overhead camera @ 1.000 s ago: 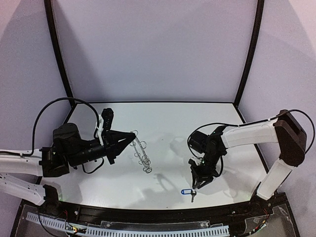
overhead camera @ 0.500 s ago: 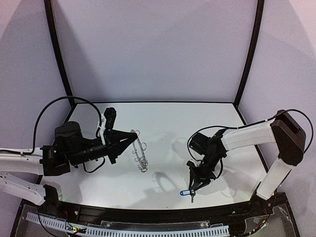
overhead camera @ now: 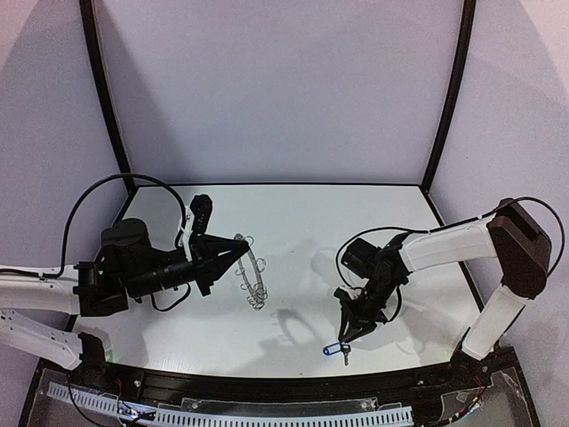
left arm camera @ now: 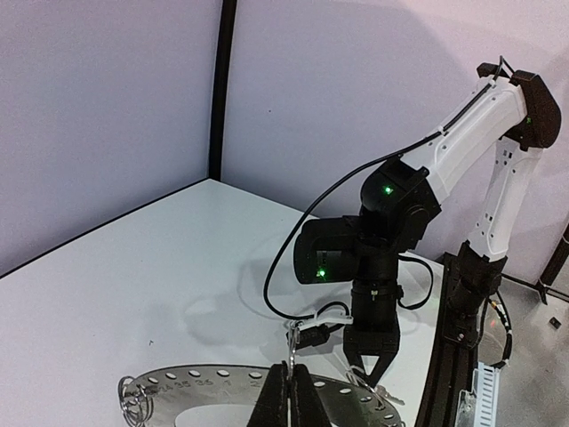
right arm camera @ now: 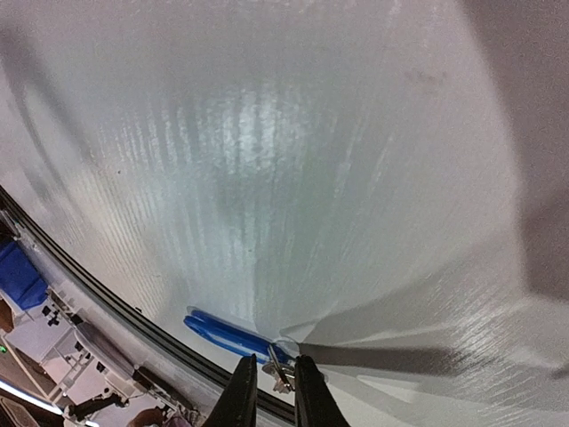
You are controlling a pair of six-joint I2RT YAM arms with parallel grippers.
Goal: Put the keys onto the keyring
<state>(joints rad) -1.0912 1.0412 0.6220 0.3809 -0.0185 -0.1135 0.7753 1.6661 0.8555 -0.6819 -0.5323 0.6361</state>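
The keyring (overhead camera: 252,272), a flat grey ring fringed with wire loops, hangs tilted above the table left of centre. My left gripper (overhead camera: 241,252) is shut on it. In the left wrist view its closed fingertips (left arm camera: 289,384) pinch a thin wire loop over the perforated keyring (left arm camera: 178,390). A key with a blue tag (overhead camera: 333,350) lies near the table's front edge. My right gripper (overhead camera: 348,335) points down at it. In the right wrist view the blue tag (right arm camera: 222,332) lies left of the gripper (right arm camera: 276,363), whose jaws stand open over the key's metal end (right arm camera: 284,366).
A black rail (right arm camera: 107,307) runs along the table's front edge (overhead camera: 293,372), just beyond the key. Purple walls with black corner posts (overhead camera: 100,89) enclose the white table. The right arm (left arm camera: 382,258) stands across from the left wrist camera.
The right gripper has lowered slightly onto the blue-tagged key and its jaws have narrowed. The left gripper has held the keyring almost where it was.
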